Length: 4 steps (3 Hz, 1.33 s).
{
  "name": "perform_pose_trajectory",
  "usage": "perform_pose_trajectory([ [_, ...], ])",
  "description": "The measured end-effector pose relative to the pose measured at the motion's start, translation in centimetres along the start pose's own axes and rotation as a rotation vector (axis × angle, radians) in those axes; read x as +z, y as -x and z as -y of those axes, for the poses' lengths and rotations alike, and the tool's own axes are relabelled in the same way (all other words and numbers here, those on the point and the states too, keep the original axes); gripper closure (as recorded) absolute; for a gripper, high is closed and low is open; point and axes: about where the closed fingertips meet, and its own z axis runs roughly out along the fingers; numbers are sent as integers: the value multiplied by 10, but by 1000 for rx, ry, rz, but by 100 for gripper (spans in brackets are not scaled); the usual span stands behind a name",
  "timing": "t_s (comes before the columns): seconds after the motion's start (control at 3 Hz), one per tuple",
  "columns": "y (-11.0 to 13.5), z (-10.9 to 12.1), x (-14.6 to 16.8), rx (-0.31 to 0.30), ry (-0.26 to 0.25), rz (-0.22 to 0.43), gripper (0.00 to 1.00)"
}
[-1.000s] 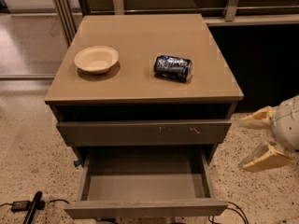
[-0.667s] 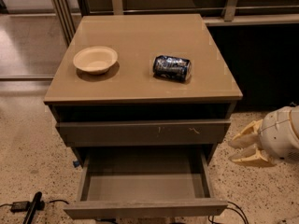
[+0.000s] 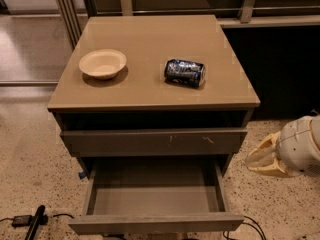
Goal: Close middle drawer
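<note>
The middle drawer (image 3: 155, 223) is pulled far out at the bottom of the cabinet (image 3: 150, 101). Its plain flat front faces me and its smooth grey inside (image 3: 156, 199) holds nothing. Above it sits a similar drawer (image 3: 150, 142), pushed in, with small pale scratch marks on its front. My gripper (image 3: 250, 160) hangs low to the right of the cabinet, outside it, level with the gap between the two drawers. It points left toward the cabinet's right side, shut and holding nothing, and touches no drawer.
A pale bowl (image 3: 102, 63) and a dark blue can (image 3: 185, 72) lying on its side rest on the cabinet top. A black plug and cables (image 3: 30, 221) lie on the speckled floor at the lower left. A dark panel (image 3: 285, 69) stands behind at right.
My gripper has moved left and slightly down toward the cabinet's right side, and its fingers have come together. The drawers, the bowl and the can have not moved.
</note>
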Motion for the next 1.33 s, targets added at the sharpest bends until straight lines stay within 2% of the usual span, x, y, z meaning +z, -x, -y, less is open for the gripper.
perform_pose_trajectory([
  [0.33, 1, -1, 1, 0, -1, -1, 100],
  [0.67, -5, -6, 24, 38, 18, 10, 100],
  [1.0, -19, -21, 65, 86, 30, 30, 100],
  [1.33, -39, -40, 108, 123, 12, 65, 100],
])
